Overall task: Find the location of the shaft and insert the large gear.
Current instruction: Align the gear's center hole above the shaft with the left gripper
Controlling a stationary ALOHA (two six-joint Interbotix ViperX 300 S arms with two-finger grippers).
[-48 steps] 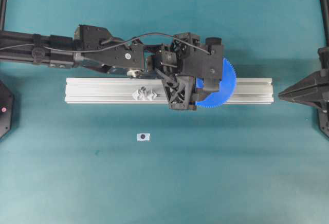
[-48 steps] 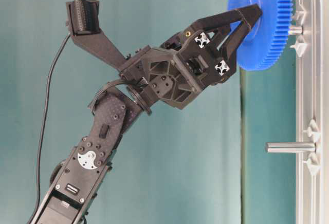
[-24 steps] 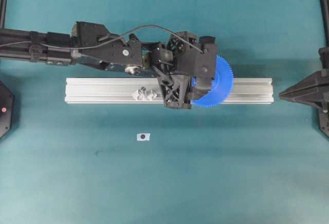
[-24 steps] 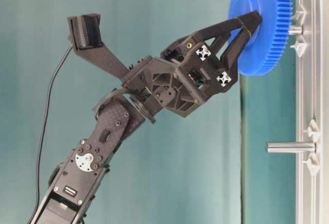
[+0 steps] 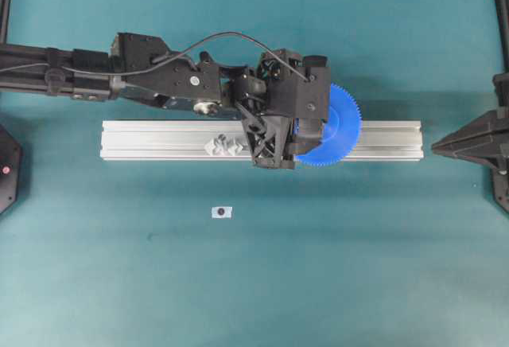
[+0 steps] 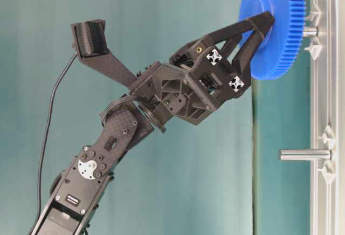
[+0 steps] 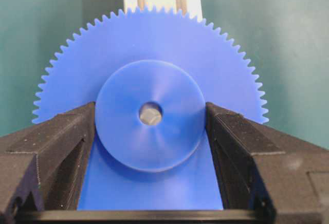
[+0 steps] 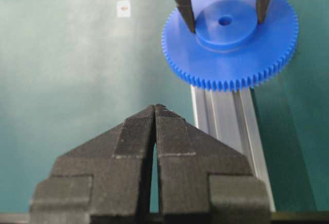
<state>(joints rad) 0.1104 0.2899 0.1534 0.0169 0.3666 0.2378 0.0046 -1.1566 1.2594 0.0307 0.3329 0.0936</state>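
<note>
**Gear hovering on the pin, seating not confirmed**

Left wrist view shows my left gripper point(image 7: 150, 131) clamped on the raised hub of the large gear point(image 7: 154, 80), one finger on each side, and a grey pin end is visible through the centre hole. From table level, the gear point(image 6: 275, 27) sits against the tip of the shaft point(image 6: 309, 30), which stands out from the aluminium rail point(image 6: 326, 202) between its two clear brackets. I judge the hole is aligned but the gear is not yet pushed home.

My worry is a tilt: the gear looks slightly canted to the rail, so pressing on could bind the hole on the pin or bend it. Letting go early would let the gear tip off.

My right gripper point(image 8: 155, 112) rests with its fingers together, holding nothing, well apart from the work.
</note>
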